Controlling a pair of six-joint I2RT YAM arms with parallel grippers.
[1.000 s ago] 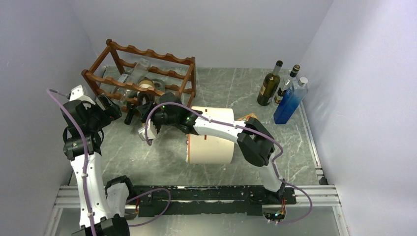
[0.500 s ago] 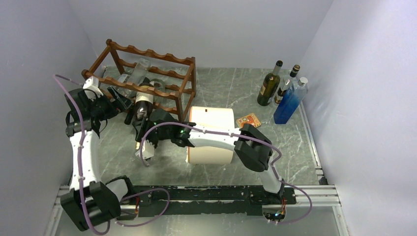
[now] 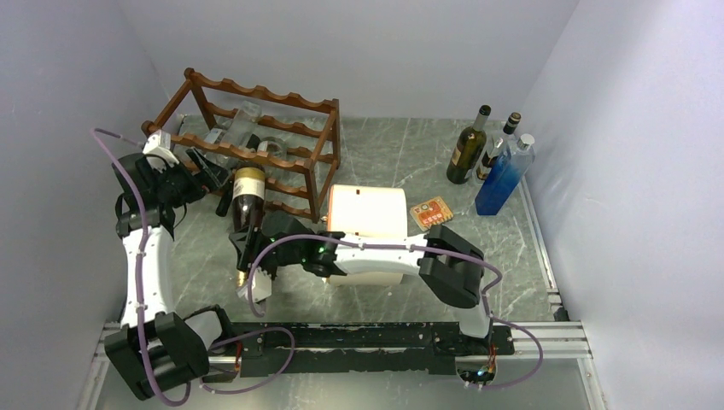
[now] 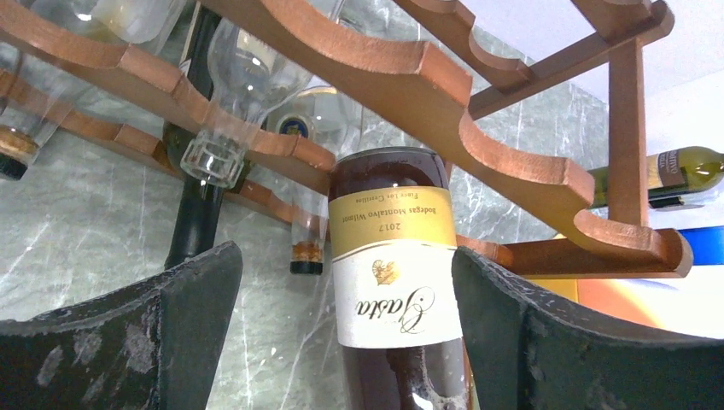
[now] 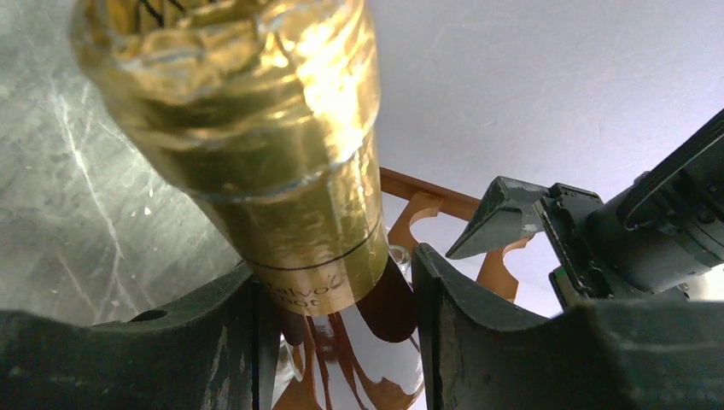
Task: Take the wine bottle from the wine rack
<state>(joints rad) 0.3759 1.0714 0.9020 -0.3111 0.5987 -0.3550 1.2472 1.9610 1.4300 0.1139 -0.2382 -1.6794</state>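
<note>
The reddish-brown wine rack [image 3: 256, 128] stands at the back left. A dark wine bottle [image 3: 248, 198] with a gold and white label is held up in the air in front of it, its base just below the top front rail and its neck toward the near edge. My right gripper [image 3: 249, 263] is shut on the gold-foiled neck [image 5: 290, 179], one finger on each side. My left gripper [image 3: 213, 173] stays open beside the rack's front left. In the left wrist view the labelled bottle [image 4: 388, 273] is beyond the wide-apart fingers [image 4: 192, 329], which do not touch it, under a scalloped rail [image 4: 444, 102].
Several clear and dark bottles [image 3: 243, 128] lie in the rack. A cream cylinder [image 3: 367, 220] lies on its side under my right arm, with an orange card [image 3: 429, 211] beside it. A green bottle [image 3: 468, 147], a clear one [image 3: 493, 155] and a blue one [image 3: 504, 177] stand back right.
My right gripper has drawn the wine bottle out of the rack toward the near edge. The left arm swung toward the rack's front left.
</note>
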